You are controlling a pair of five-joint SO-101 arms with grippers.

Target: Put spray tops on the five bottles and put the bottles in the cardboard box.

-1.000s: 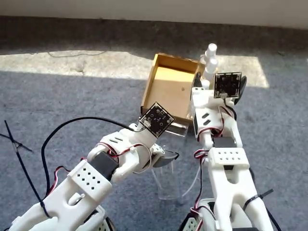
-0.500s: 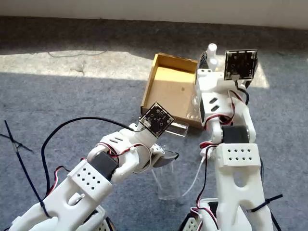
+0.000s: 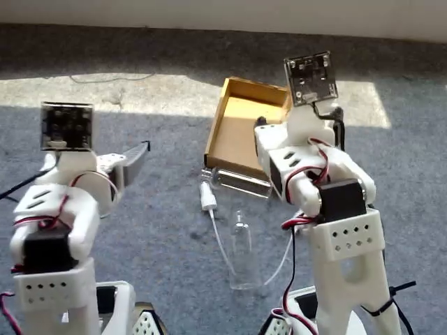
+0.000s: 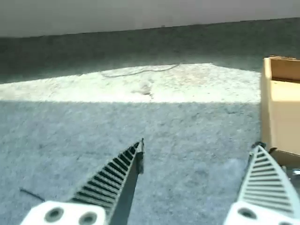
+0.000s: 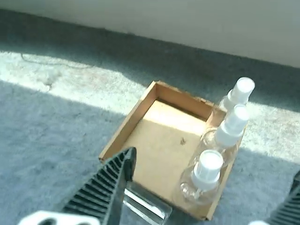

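The cardboard box lies open on the carpet, and it also shows in the right wrist view. Three clear bottles with white spray tops stand along one side of it. One clear bottle lies against the box's near edge. Another clear bottle without a top rests closer to the arms. Beside it lies a loose spray top trailing a thin tube. My right gripper hovers open above the box. My left gripper is open over bare carpet, left of the box.
Grey carpet runs all round, with a sunlit strip behind the box and a pale wall beyond it. The left arm stands at the left and the right arm in front of the box. A thin cable lies on the far carpet.
The left arm has swung from the middle back to the left, uncovering the loose spray top and the topless bottle. The right arm has risen and shifted left over the box.
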